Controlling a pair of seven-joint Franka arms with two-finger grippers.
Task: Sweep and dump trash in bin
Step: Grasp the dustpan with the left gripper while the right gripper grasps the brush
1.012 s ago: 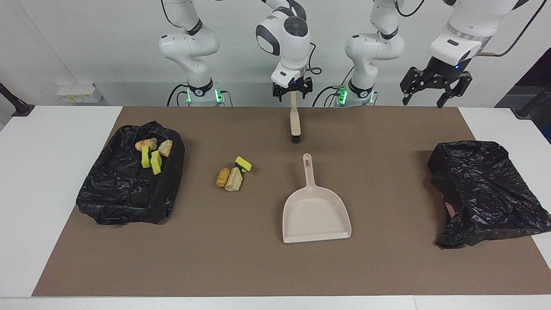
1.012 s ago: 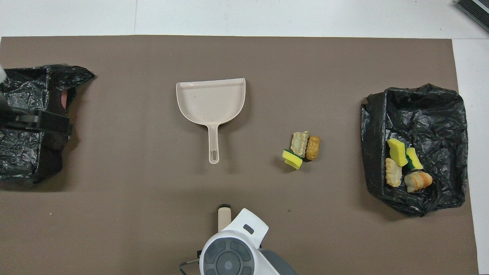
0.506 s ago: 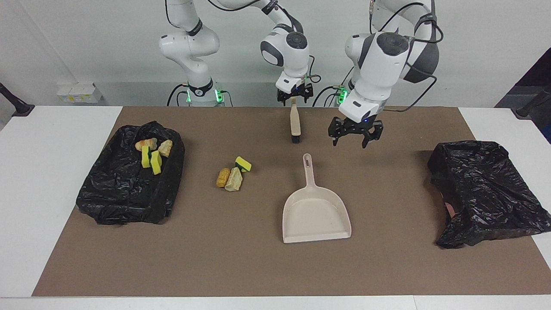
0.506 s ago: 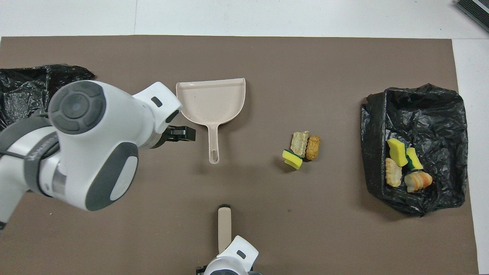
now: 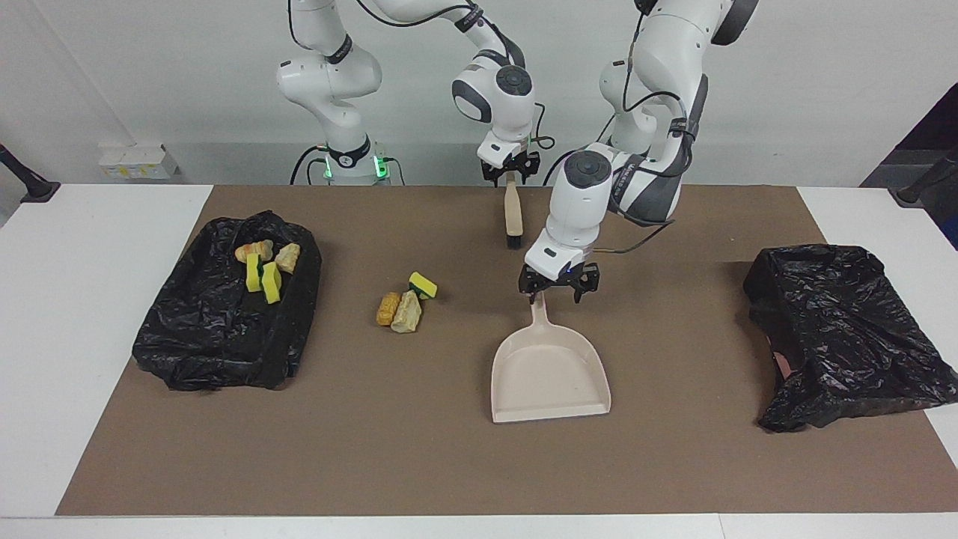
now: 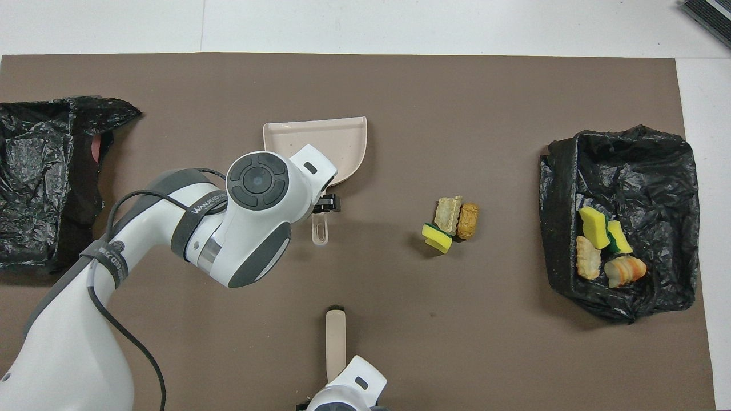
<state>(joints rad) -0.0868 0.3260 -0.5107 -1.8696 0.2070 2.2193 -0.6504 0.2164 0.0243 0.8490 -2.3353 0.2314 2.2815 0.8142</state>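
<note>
Nearest the robots: right hand (image 5: pixel 510 171) down on the top end of the brush (image 5: pixel 513 217). The brush lies flat on the brown mat (image 5: pixel 449 464), nearer the robots than the dustpan (image 5: pixel 550 374), bristles pointing at the pan's handle. Narrower than a second ago, yet cannot tell whether clamped on the brush.

Next out, the big change: left hand (image 5: pixel 557 288) swung across from over the bagged bin (image 5: pixel 846 329) at the left arm's end of the bench (image 5: pixel 75 314), now dropped low over the tip of the dustpan's handle. Spread wide, pinching nothing, with the handle off to one side of the gap, not centred.

Meaning, as a judgement: both tools about to be picked up, no sweeping begun this round. Needs a small sideways correction before closing on the handle.

Dustpan unmoved, flat and empty, mouth facing away from the robots.

Loose trash (image 5: pixel 404 303) — three lumps, untouched — beside the dustpan toward the right arm's end, level with its handle, well apart from it. Tight cluster, touching: a yellow-and-green sponge chunk, a pale rock-like piece, an orange-brown bread-like piece. All small, rough and light-looking.

Further that way from the dustpan, four more lumps (image 5: pixel 263 266) already inside the black-lined bin (image 5: pixel 217 344).
</note>
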